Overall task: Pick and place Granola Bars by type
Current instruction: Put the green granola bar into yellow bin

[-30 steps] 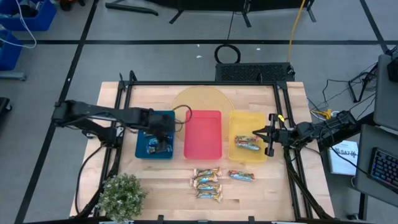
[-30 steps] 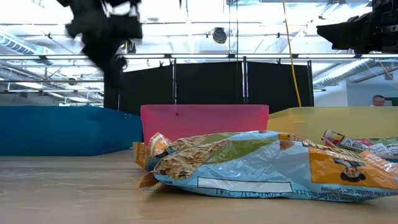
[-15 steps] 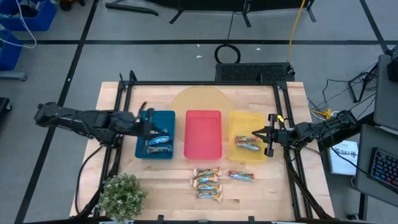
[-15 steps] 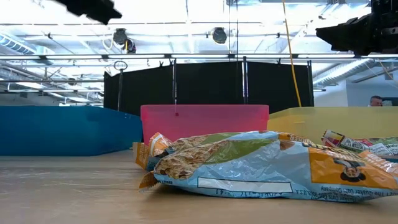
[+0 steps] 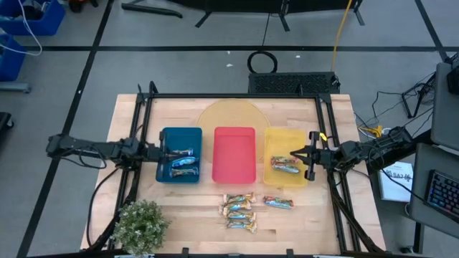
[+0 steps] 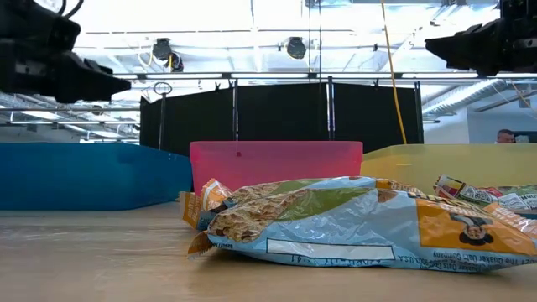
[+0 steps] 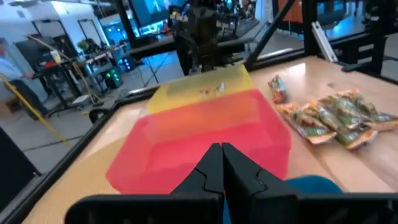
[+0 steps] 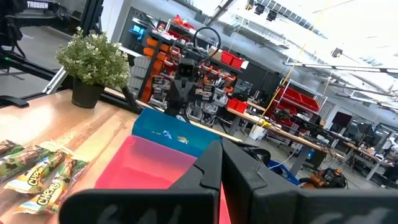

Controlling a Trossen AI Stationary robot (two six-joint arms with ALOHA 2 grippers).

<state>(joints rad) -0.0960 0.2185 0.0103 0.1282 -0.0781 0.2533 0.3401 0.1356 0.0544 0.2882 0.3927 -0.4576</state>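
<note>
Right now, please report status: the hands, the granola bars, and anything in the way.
Left hand shut, empty, beside blue tray. Right hand shut, waiting over yellow tray. Five granola bars unsorted on table. Nothing blocking.

The right hand has its fingers pressed together. Beyond them lies the red tray, then the blue tray. At nine o'clock, granola bars lie on the surface, near a potted plant.

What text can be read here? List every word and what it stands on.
"TROSSEN": on a dark bar at the edge of the right wrist view.
"CHEWY", partly legible: on a granola bar on the table.
Fine print on the nearest bar, low view: too small to read.
</note>
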